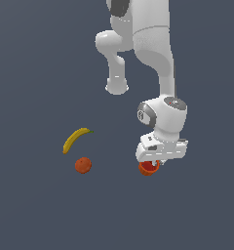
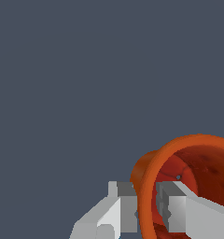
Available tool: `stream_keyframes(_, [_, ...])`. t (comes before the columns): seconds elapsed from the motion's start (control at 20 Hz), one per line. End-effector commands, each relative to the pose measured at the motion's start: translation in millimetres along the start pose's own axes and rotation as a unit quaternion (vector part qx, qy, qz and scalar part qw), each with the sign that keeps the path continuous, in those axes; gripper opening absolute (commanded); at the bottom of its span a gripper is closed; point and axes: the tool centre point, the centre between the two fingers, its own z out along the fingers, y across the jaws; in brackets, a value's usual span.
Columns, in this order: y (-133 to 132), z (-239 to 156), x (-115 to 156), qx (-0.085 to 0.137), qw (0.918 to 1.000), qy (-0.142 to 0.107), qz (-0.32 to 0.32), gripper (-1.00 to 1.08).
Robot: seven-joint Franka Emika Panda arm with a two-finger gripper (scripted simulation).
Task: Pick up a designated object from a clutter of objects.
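Orange-red cup (image 2: 198,158) rim between the jaws (image 2: 149,207), banana (image 1: 76,138) and orange fruit (image 1: 83,165) well apart.

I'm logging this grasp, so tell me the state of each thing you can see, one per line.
Cup: upright, opening toward the wrist camera, rim wall between the jaws.
Gripper: down at the cup, one finger inside the rim, one outside; full closure unclear.
Banana: lying flat, untouched, apart from the arm.
Orange: resting near the banana, untouched.
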Motion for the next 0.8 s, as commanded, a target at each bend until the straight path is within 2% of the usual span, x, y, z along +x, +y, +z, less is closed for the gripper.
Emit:
stream_keyframes(0.0, [0, 0, 0, 0.0, 1.0, 0.0, 0.0, -1.0])
stream_keyframes(0.75, [5, -14, 0, 0.0, 1.0, 0.0, 0.0, -1.0])
